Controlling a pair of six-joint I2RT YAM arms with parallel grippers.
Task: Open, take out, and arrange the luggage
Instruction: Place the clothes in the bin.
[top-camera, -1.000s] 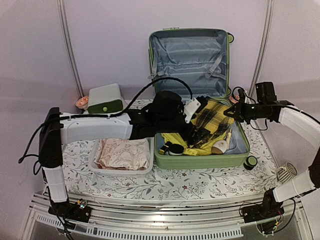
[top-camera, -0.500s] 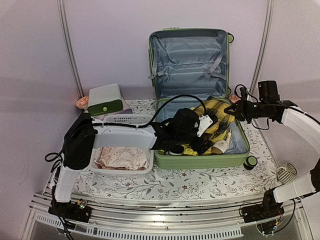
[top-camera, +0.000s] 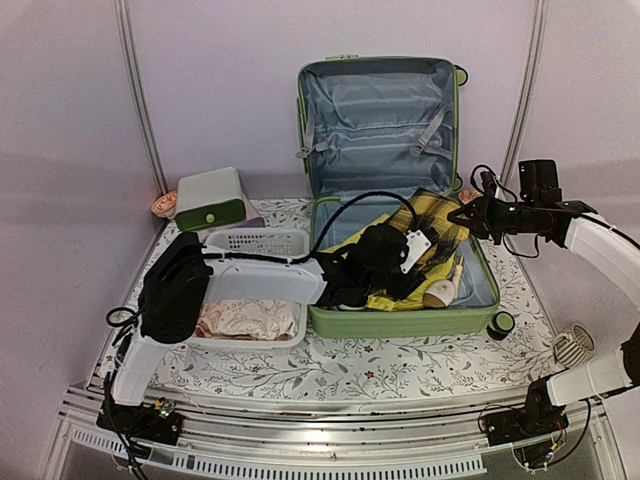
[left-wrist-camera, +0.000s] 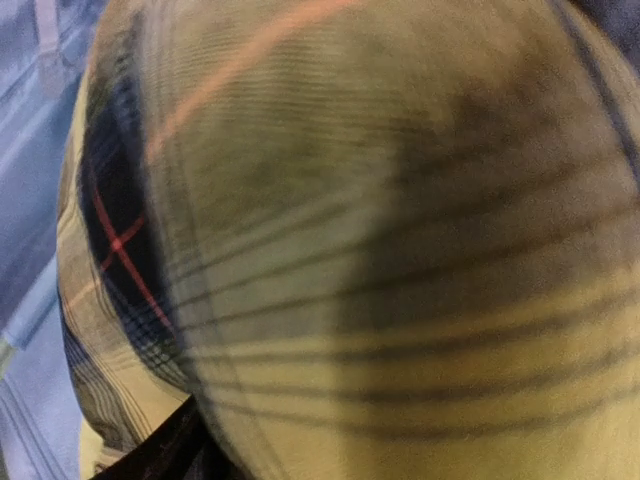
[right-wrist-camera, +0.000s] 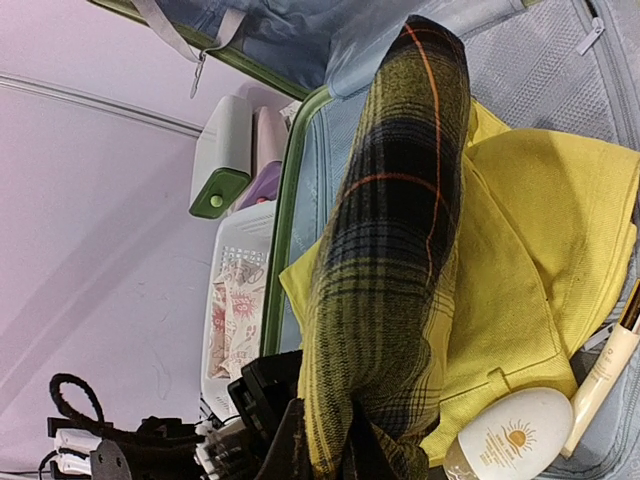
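Already open, the luggage (top-camera: 390, 322) lies flat right of mid-table, its lid standing upright at the back.
Its hard shell looks stiff and steady, but the plaid cloth (right-wrist-camera: 390, 250) inside is limp, best taken by a bunched fold. The right gripper (top-camera: 468, 214) pinches that cloth's end; the left gripper (top-camera: 400, 262) sits right over it, jaws unseen, state unclear.

White left arm (top-camera: 260, 280) folded at its black elbow, forearm stretched rightward, left pincer (top-camera: 392, 268) pointing mostly rightward beyond the black wrist, jaws hidden, white right arm (top-camera: 600, 240) raised, reaching left, right pincer (top-camera: 464, 216) clamped on yellow-and-black plaid cloth (right-wrist-camera: 400, 230)
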